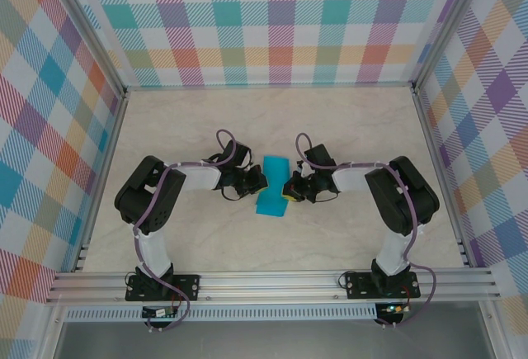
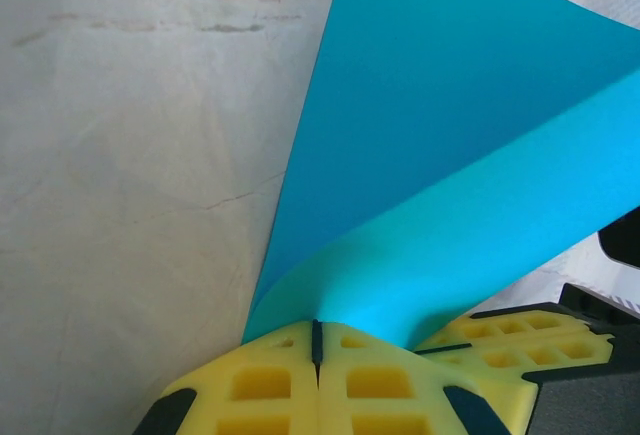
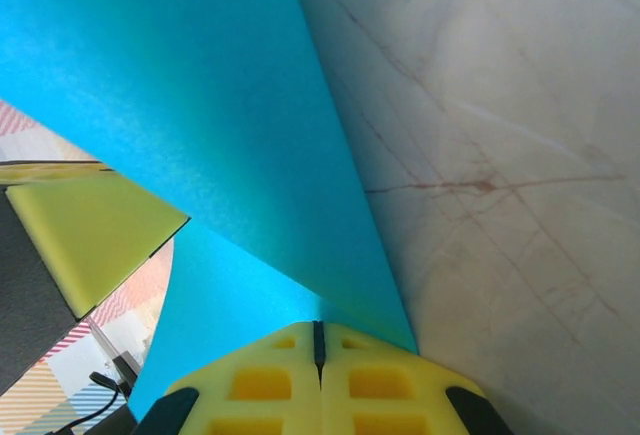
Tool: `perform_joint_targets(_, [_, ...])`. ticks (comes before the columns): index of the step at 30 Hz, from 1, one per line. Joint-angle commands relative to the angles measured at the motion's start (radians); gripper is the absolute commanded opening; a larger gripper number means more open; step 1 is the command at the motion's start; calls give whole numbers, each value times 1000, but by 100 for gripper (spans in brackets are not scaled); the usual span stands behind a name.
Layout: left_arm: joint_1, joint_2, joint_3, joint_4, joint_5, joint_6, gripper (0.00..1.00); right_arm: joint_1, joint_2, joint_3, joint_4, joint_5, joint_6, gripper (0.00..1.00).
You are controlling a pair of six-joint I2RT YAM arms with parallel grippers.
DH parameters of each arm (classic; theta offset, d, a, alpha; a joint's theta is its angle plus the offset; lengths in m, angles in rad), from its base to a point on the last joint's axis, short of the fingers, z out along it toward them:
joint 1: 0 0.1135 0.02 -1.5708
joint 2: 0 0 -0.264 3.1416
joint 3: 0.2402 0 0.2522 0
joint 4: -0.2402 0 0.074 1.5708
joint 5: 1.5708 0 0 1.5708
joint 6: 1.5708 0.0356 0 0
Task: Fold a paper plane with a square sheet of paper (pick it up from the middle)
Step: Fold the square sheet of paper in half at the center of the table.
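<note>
The step in hand is judged to be the first lengthwise fold: the sheet of paper point(image 1: 271, 186) sits at the middle of the surface point(image 1: 346, 120), between the two arms, and is gripped from both sides. The left fingers point(image 2: 265, 383) are closed on one side edge of the sheet, which rises from the seam between the yellow pads in a smooth curve. The right fingers point(image 3: 265, 383) are likewise closed on the opposite side edge. In the overhead view the sheet reads as a narrow strip, not a full square, which suggests that its two sides are drawn toward each other and its middle is bowed. No sharp crease is visible in either wrist view, and whether the bowed middle touches the surface cannot be told. The long axis of the strip runs from the near edge toward the far wall, with the far end leaning slightly to the right. The sheet has no nose or point yet, so neither end leads. The next move calls for matching the two gripped edges evenly, then flattening the curve into a straight centre crease.
</note>
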Motion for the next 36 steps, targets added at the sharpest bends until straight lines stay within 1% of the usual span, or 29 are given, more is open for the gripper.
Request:
perform_joint_targets(1, [-13,35,-21,-62,-12,29,0,4,7,-17,-32,65,-48,0])
perform_joint_targets(4, [-13,36,-22,-61,-11,28,0,3,-43,3,-30,47,-56,0])
perform_joint_targets(8, [-13,34,-24,-62,-13,28,0,5,-83,13,25,-34,-46,0])
perform_joint_targets(15, [-13,36,-22,-61,-9,27,0,9,-57,-29,118,-98,5,0])
perform_joint_targets(23, [-13,34,-24,-61,-8,30,0,15,-27,-114,140,-30,-20,0])
perform_joint_targets(26, [-13,36,-22,-62,-7,31,0,16,-9,-134,156,-28,-30,0])
perform_joint_targets(30, [-13,36,-27,-58,-11,28,0,16,-27,-134,123,-8,-50,0])
perform_joint_targets(36, [-13,40,-19,-62,-4,28,0,20,-112,-92,114,-81,-48,0])
